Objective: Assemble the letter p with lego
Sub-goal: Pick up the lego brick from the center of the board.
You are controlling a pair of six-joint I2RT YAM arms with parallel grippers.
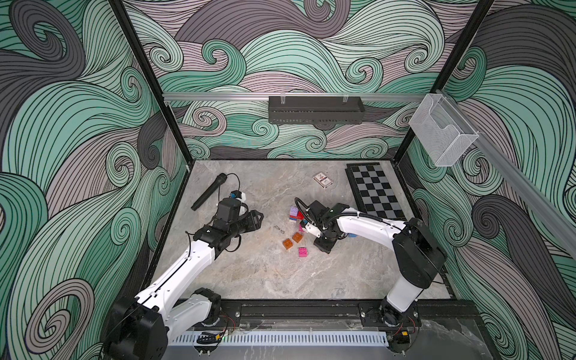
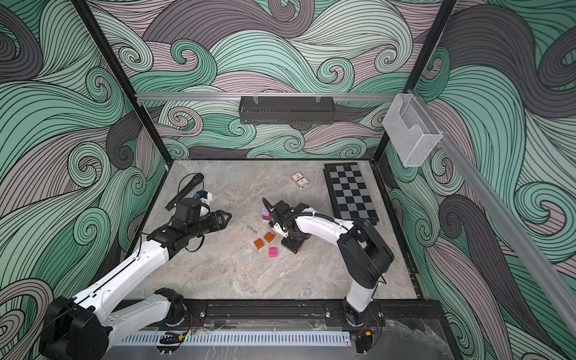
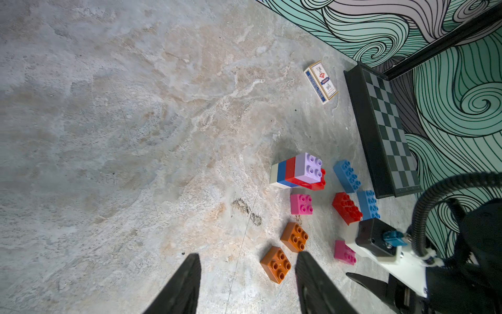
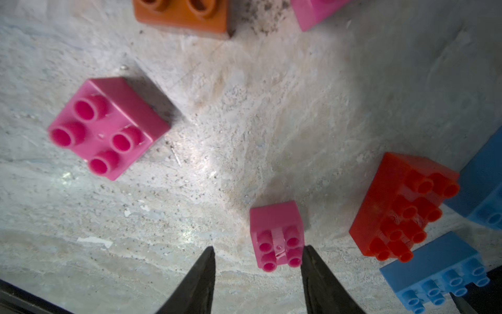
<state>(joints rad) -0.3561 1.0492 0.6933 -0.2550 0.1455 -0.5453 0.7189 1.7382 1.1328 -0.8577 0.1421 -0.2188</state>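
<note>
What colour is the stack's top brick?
The top brick is lilac; left wrist view shows it best.

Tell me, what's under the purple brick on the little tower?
Under the purple brick sit a red brick, a blue brick, then a white brick at the bottom. Their bumpy tops are mostly covered.

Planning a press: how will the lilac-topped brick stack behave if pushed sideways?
The stack stands four layers tall on a narrow base: a high push likely tips it, perhaps toward the jutting red layer. Glossy hard plastic: probably rigid, may slide.
</note>
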